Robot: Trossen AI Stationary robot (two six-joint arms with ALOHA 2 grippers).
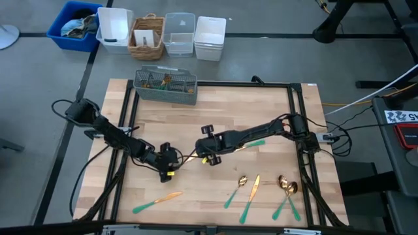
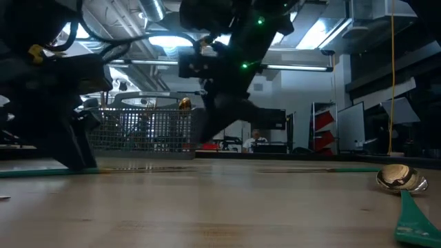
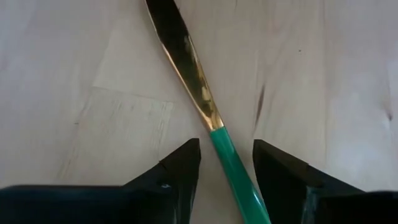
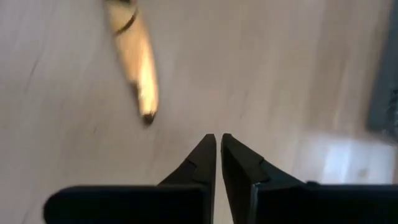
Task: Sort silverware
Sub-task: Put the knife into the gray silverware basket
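Note:
A knife (image 3: pixel 199 99) with a gold blade and a teal-green handle lies on the wooden table. My left gripper (image 3: pixel 227 155) (image 1: pixel 167 164) is open, low over the knife, with one finger on each side of the handle and a gap on both sides. My right gripper (image 4: pixel 218 146) (image 1: pixel 209 156) hovers shut just right of it at mid-table, with nothing between its fingers. A blurred gold piece (image 4: pixel 135 59) lies ahead of it. More silverware lies near the front edge: a knife (image 1: pixel 157 201), a spoon (image 1: pixel 236 189), another knife (image 1: pixel 251 196) and two spoons (image 1: pixel 285 189).
A grey wire caddy (image 1: pixel 166 86) with some pieces standing in it sits at the table's far edge. A row of bins (image 1: pixel 150 32) stands on the floor beyond. A teal handle (image 1: pixel 256 141) shows beside my right arm. Black frame rails (image 1: pixel 297 130) run along the table's sides.

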